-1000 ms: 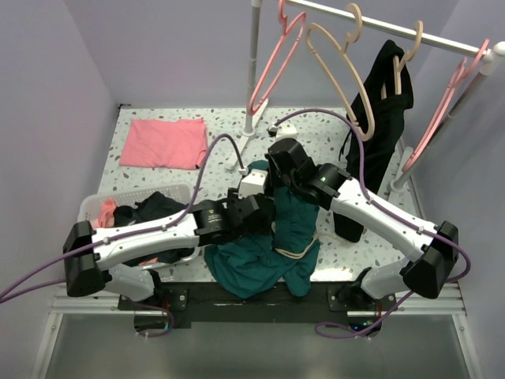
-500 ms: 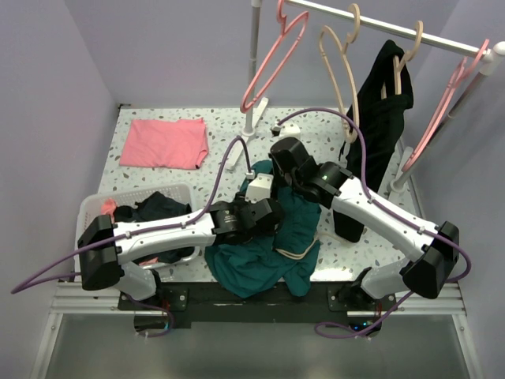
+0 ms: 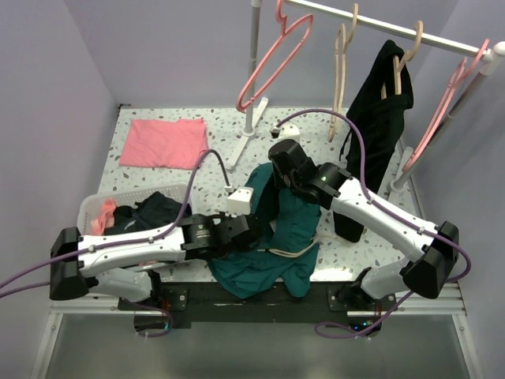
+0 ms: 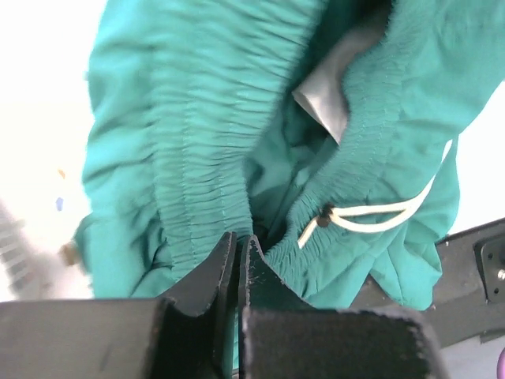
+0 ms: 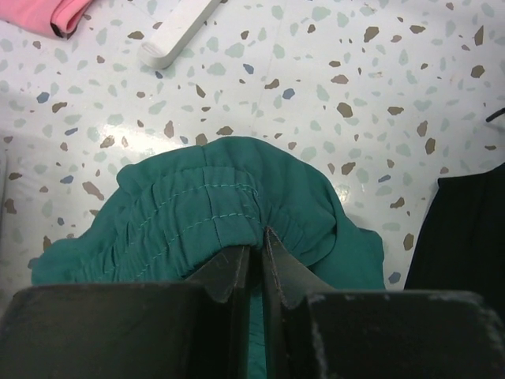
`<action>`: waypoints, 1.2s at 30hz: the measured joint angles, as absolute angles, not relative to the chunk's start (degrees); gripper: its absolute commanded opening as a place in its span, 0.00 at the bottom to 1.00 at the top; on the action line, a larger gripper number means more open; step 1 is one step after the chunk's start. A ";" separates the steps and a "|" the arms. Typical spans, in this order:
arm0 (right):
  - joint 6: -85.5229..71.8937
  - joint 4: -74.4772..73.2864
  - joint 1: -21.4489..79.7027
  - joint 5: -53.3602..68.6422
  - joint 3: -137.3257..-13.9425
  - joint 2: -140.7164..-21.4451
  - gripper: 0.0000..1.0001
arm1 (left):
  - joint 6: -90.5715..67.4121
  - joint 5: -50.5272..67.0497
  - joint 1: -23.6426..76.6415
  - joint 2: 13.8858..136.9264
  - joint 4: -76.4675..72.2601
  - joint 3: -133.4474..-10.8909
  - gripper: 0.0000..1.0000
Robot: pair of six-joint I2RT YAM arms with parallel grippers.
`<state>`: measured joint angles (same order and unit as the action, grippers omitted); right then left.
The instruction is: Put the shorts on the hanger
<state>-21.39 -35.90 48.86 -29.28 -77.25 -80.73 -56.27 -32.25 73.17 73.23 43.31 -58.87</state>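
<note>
Mid-lift: gripping dark teal-green soft fabric shorts point(image 3: 276, 237) by the elastic waistband with left hand point(image 4: 237, 253) and right hand point(image 5: 256, 253), both clamped, well below the thin salmon-pink plastic hanger point(image 3: 271, 65). Next, likely: raise toward hanger, thread over bar.

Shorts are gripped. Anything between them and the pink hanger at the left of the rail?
Nothing visible. The left gripper and right gripper are shut on the shorts. The pink hanger hangs above and behind, with open space between. The rack pole and a tan hanger flank it, neither in the path.
</note>
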 measured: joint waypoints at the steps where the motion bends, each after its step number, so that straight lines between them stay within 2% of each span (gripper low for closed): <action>1: -21.37 -36.29 48.86 -29.52 -77.43 -80.73 0.00 | -57.12 -33.30 73.14 71.68 44.99 -58.87 0.00; 6: -21.15 -38.68 48.90 -30.63 -79.85 -80.47 0.00 | -59.20 -40.03 70.85 64.03 53.87 -61.54 0.00; 12: -19.68 -42.94 49.01 -33.52 -85.34 -77.52 0.00 | -48.82 -43.77 57.52 58.04 52.21 -68.25 0.00; 19: -17.08 -48.10 49.01 -37.19 -94.87 -73.34 0.00 | -34.24 -40.86 46.17 63.24 43.38 -80.14 0.00; 25: -16.34 -51.03 49.06 -39.38 -101.97 -73.21 0.00 | -24.88 -34.96 43.38 66.85 37.10 -89.41 0.00; 29: -16.45 -52.31 48.99 -39.51 -102.37 -73.10 0.00 | -21.85 -28.51 43.11 63.26 33.43 -83.70 0.00; 36: -17.61 -55.27 48.84 -40.07 -95.04 -74.39 0.04 | -23.86 -22.87 43.16 55.68 30.52 -59.72 0.00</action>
